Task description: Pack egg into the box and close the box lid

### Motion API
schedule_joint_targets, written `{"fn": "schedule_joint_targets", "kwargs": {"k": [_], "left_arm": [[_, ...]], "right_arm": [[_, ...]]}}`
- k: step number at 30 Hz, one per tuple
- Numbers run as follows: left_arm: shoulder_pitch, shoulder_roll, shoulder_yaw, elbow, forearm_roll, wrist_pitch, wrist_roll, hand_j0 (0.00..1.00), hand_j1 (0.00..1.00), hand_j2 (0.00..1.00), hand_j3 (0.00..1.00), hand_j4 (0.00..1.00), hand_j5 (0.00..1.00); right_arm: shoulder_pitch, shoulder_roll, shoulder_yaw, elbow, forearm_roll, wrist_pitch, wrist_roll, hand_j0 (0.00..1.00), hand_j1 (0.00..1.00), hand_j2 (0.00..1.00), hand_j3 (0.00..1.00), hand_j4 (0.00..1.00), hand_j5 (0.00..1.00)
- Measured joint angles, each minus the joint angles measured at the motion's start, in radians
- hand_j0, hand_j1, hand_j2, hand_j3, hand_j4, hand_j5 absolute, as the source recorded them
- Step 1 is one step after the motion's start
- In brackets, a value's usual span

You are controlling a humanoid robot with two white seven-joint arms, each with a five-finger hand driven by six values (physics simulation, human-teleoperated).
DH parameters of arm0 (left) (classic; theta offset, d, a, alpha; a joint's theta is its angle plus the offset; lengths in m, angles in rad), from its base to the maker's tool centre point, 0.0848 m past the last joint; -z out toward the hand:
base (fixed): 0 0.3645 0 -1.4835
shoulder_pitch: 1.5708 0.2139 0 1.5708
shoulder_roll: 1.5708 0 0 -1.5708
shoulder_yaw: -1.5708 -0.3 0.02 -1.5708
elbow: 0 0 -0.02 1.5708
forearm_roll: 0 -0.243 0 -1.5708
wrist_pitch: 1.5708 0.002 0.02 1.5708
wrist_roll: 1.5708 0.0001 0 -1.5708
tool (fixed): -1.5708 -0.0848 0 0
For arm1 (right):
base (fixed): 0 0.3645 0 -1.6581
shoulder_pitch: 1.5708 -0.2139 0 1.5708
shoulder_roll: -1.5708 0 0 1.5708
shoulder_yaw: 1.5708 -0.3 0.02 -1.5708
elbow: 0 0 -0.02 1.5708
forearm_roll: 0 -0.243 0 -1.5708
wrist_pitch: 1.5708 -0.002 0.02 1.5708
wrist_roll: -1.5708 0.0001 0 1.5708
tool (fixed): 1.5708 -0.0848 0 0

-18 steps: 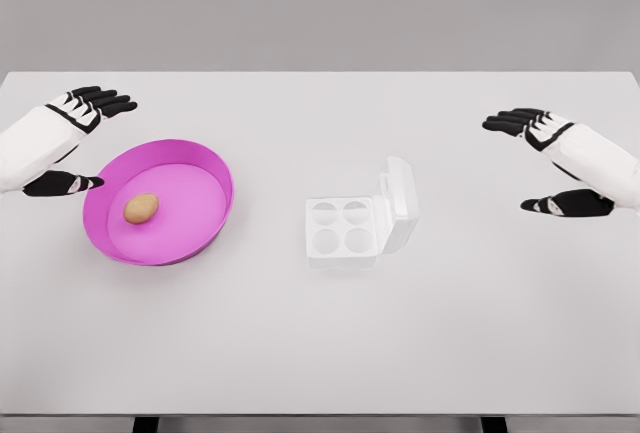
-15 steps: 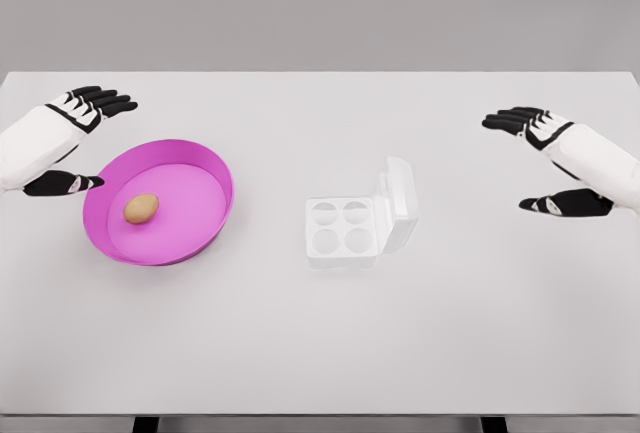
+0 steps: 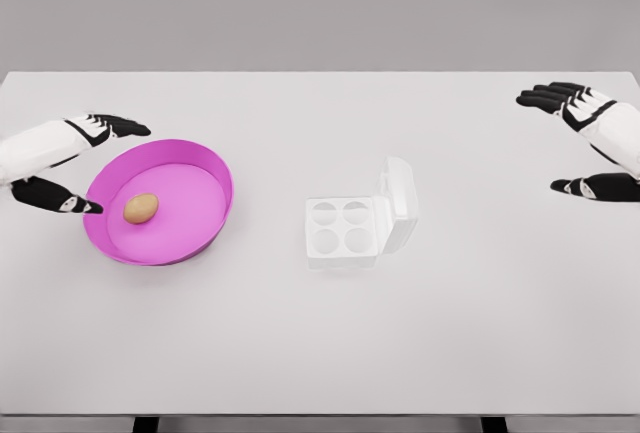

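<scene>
Magenta bowl (image 3: pixel 205 168) walls ring the egg (image 3: pixel 141 208), seemingly beside the left robot hand (image 3: pixel 75 158).

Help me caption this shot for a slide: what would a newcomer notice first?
The bright pink dish left of the middle stands out on the pale table, with one brown egg lying in it. To its right sits a white box with four empty cups, its lid standing open on the right side. The left hand hovers open at the dish's left rim; the right hand is open at the far right edge.
</scene>
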Motion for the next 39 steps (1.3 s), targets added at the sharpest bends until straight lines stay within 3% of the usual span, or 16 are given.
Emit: {"fn": "schedule_joint_targets", "kwargs": {"k": [2, 6, 11, 13, 16, 18, 24, 29, 34, 39], "left_arm": [[0.000, 0.002, -0.044, 0.001, 0.062, -0.001, -0.035, 0.99, 0.99, 0.99, 0.99, 0.99, 0.99], [-0.015, 0.007, -0.077, 0.002, 0.108, -0.001, -0.062, 0.99, 0.99, 0.99, 0.99, 0.99, 0.99], [-0.043, 0.013, -0.083, 0.002, 0.045, -0.001, -0.070, 0.99, 0.99, 0.99, 0.99, 0.99, 0.99], [-0.048, 0.013, -0.084, 0.002, 0.004, -0.001, -0.071, 0.97, 0.97, 0.97, 0.97, 0.97, 0.97], [-0.064, 0.011, -0.086, 0.000, -0.066, -0.001, -0.072, 0.97, 0.97, 0.97, 0.97, 0.97, 0.97], [-0.071, 0.011, -0.094, -0.002, -0.092, -0.001, -0.072, 0.96, 0.96, 0.96, 0.96, 0.96, 0.96], [-0.081, 0.003, -0.110, -0.004, -0.139, -0.001, -0.072, 0.89, 0.89, 0.89, 0.89, 0.89, 0.89], [-0.087, -0.013, -0.119, -0.002, -0.180, -0.001, -0.072, 0.88, 0.88, 0.88, 0.88, 0.88, 0.88], [-0.091, -0.034, -0.125, 0.000, -0.217, -0.001, -0.072, 0.88, 0.88, 0.88, 0.88, 0.88, 0.88], [-0.091, -0.042, -0.142, 0.002, -0.226, -0.001, -0.072, 0.88, 0.88, 0.88, 0.88, 0.88, 0.88]], "right_arm": [[0.000, 0.022, -0.041, 0.001, 0.005, 0.000, 0.000, 1.00, 1.00, 1.00, 1.00, 1.00, 1.00], [0.005, 0.176, -0.150, -0.001, -0.033, 0.000, 0.000, 1.00, 1.00, 1.00, 1.00, 1.00, 1.00], [0.018, 0.201, -0.181, -0.004, -0.041, 0.000, 0.000, 1.00, 1.00, 1.00, 1.00, 1.00, 1.00], [0.069, 0.109, -0.149, -0.004, -0.033, 0.000, 0.000, 1.00, 1.00, 1.00, 1.00, 1.00, 1.00], [0.068, -0.116, 0.000, -0.004, -0.029, 0.000, 0.000, 1.00, 1.00, 1.00, 1.00, 1.00, 1.00], [0.063, -0.175, 0.061, -0.003, -0.035, 0.000, 0.000, 1.00, 1.00, 1.00, 1.00, 1.00, 1.00], [0.045, -0.193, 0.125, -0.005, -0.005, 0.000, 0.000, 1.00, 1.00, 1.00, 1.00, 1.00, 1.00], [-0.025, -0.201, 0.232, -0.006, 0.094, 0.001, 0.000, 1.00, 1.00, 1.00, 1.00, 1.00, 1.00], [-0.032, -0.227, 0.322, -0.006, 0.132, 0.000, 0.000, 1.00, 1.00, 1.00, 1.00, 1.00, 1.00], [-0.040, -0.241, 0.350, -0.006, 0.149, 0.000, 0.000, 1.00, 1.00, 1.00, 1.00, 1.00, 1.00]]}}
